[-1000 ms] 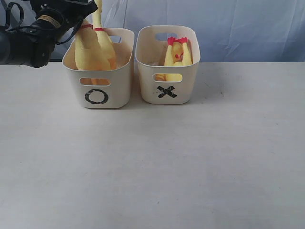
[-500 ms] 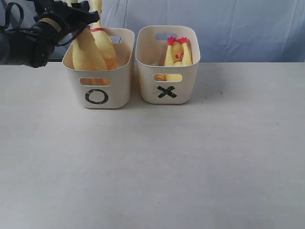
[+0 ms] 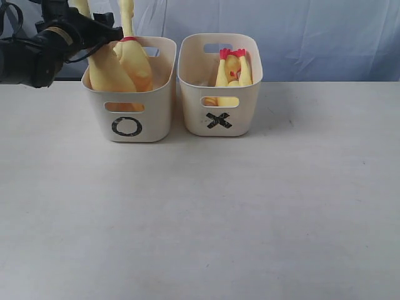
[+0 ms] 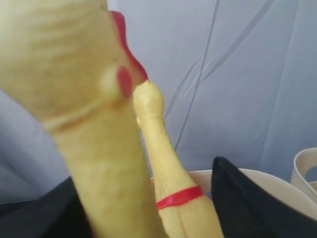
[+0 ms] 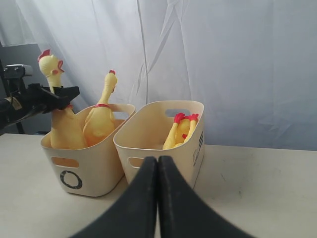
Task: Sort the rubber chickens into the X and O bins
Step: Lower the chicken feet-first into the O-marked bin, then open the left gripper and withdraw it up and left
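Cream plastic, both tubs: the O bin (image 3: 159, 94) and the X bin (image 3: 249, 94) stand side by side toward the back of the table (image 3: 200, 219), rims near but apart, with a pale cloth backdrop (image 3: 312, 37) behind. The O bin holds two rubber chickens upright, necks well above the rim: an outer one (image 3: 103, 72) and a second (image 3: 134, 62) with a red neck band beside it. The X bin shows a chicken (image 3: 232, 74) feet-up; the count inside cannot be told. No chicken lies on the table in any view, so sorting reads as nearly or fully done. Judged remaining: freeing the left gripper (image 3: 106, 32). Its fingers stand spread astride the outer chicken's neck, one plainly off it, not clamping. The right gripper (image 5: 157, 168) is pressed closed, empty, facing the bins. Room: open above and outward of the O bin. The second chicken's neck and the bin rim crowd the inner side, so withdrawal likely wants up and outward.
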Controlling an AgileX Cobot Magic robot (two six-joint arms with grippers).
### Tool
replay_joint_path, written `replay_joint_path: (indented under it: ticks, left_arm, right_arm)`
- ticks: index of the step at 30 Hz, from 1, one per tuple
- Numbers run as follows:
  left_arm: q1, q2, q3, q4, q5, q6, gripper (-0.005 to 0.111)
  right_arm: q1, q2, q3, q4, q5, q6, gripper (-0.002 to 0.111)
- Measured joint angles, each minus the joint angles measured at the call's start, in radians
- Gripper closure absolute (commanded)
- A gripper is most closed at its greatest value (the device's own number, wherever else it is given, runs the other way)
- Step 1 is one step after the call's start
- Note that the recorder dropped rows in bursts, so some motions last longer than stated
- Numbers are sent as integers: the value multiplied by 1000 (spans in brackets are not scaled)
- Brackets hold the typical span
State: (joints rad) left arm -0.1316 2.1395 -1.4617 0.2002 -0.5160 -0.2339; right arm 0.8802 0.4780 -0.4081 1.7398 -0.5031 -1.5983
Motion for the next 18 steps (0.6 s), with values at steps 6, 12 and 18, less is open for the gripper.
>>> replay_joint_path:
  ticks: [6, 12, 18]
  left_arm:
    - [0, 0, 0, 4, 43, 71, 41]
    - [0, -21, 0, 4, 106, 204, 41]
    - [3, -48, 0, 0, 167, 239, 41]
  right_arm:
    - [0, 0, 0, 0, 0, 0, 109]
    - [0, 0, 0, 0, 0, 0, 109]
    - [0, 0, 0, 0, 0, 0, 109]
